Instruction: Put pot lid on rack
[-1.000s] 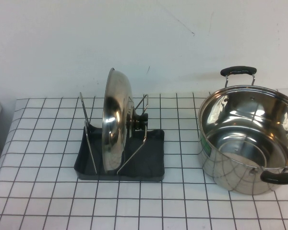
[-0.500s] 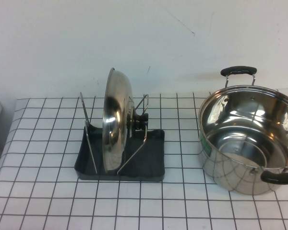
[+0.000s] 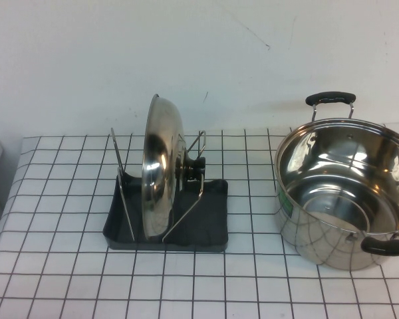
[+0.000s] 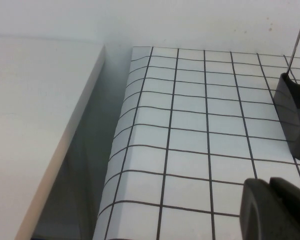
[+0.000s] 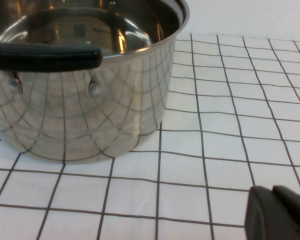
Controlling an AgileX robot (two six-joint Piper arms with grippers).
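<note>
The pot lid (image 3: 161, 169) stands on edge in the rack (image 3: 209, 222), slotted between the upright wire loops with its black knob (image 3: 194, 166) facing the pot (image 3: 346, 189) — by the look of it, the task is done. Neither arm appears in the high view. The left end effector (image 4: 277, 207) shows only as a dark tip in its own wrist view, hanging low over the checked table (image 3: 53, 266) near the table's edge, fingers pressed together and empty; a corner of the rack's dark tray (image 4: 295, 117) and 1 thin wire (image 4: 297, 37) lie just ahead of it and a little to the side, apart from it. The right end effector (image 5: 280, 212) likewise sits clenched on nothing, close above the table, with the steel pot (image 5: 80, 100) and its black loop handle (image 5: 45, 57) near ahead of it, not touching.

The lid reads as a stiff, mirror-polished steel disc — probably moderately heavy, slick on its domed face and prone to roll or tip if nudged out of the wires. The knob at the centre is the natural place to take hold, offering a narrow, matte grip; the thin rim would be a slippery second choice. With both end effectors well clear of the rack, nothing is pressing on the lid, and it leans slightly against 1 of the loops.
</note>
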